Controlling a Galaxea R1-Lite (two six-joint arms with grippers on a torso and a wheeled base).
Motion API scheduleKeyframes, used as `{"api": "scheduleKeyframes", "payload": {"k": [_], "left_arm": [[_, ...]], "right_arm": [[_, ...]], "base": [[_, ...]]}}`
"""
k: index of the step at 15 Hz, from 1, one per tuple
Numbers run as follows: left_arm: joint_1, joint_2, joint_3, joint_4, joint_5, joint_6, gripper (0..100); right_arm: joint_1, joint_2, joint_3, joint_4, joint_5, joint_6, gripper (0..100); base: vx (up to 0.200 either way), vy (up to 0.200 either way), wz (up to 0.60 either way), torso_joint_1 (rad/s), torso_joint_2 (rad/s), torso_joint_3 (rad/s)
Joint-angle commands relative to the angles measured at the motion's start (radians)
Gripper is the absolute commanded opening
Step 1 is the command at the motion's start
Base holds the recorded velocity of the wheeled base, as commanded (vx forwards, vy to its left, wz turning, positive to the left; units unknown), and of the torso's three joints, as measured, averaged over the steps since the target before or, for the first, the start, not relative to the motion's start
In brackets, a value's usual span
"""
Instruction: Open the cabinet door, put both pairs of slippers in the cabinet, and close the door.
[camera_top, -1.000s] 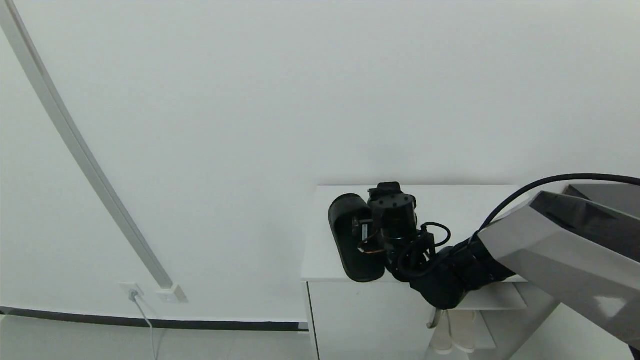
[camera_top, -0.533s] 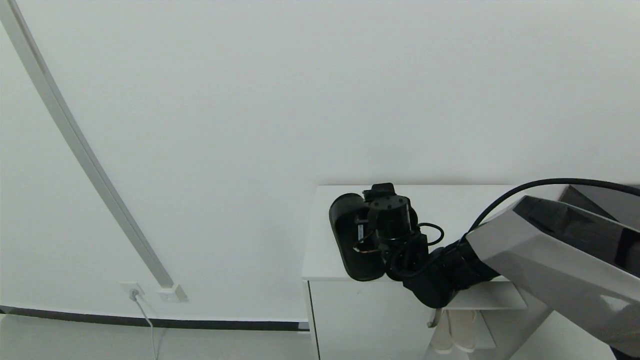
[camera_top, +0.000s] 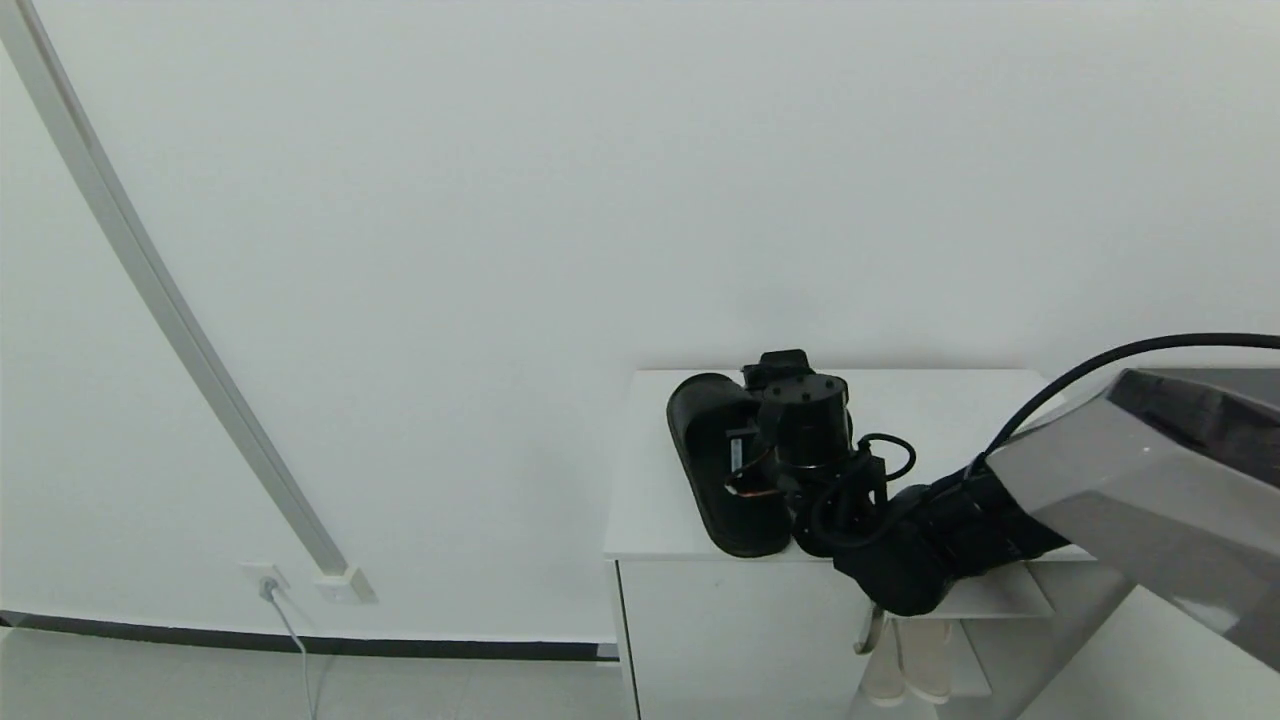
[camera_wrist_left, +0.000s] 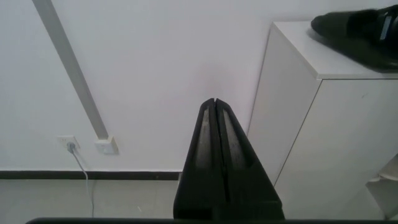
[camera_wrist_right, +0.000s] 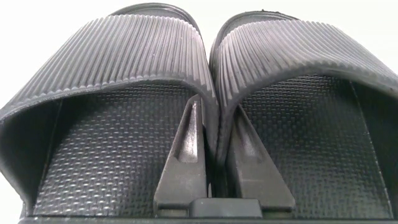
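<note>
A pair of black slippers (camera_top: 712, 470) lies on top of the white cabinet (camera_top: 940, 420), near its left front corner. My right gripper (camera_top: 748, 462) reaches into them from the right. In the right wrist view its fingers (camera_wrist_right: 186, 155) sit one inside each black slipper (camera_wrist_right: 124, 81), and the right gripper (camera_wrist_right: 211, 146) is shut on the two adjoining inner walls. A pair of white slippers (camera_top: 905, 665) stands on a shelf inside the cabinet. My left gripper (camera_wrist_left: 215, 106) hangs shut and empty, left of the cabinet (camera_wrist_left: 311, 130), at about the height of the black slippers (camera_wrist_left: 357, 31).
A slanted grey conduit (camera_top: 150, 280) runs down the white wall to a socket (camera_top: 262, 578) with a cable. The cabinet's left front panel (camera_top: 730, 640) is closed. Open floor lies to the left of the cabinet.
My right gripper and the black slippers have shifted slightly to the right and toward the wall on the cabinet top.
</note>
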Motion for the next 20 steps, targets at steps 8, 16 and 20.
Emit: {"api": "scheduleKeyframes", "payload": {"k": [8,16,20], "left_arm": [[0.0,0.001,0.0,0.0,0.0,0.001,0],[0.0,0.001,0.0,0.0,0.0,0.0,0],[0.0,0.001,0.0,0.0,0.001,-0.002,0]], "right_arm": [[0.163,-0.648,0.582,0.003,0.147,0.0,0],[0.179,-0.699,0.64,0.006,0.209,0.003,0],[0.182,-0.699,0.649,0.006,0.209,0.001,0]], "base": [[0.0,0.0,0.0,0.0,0.0,0.0],[-0.05,0.0,0.0,-0.001,0.0,0.001],[-0.2,0.0,0.0,0.001,0.0,0.002]]}}
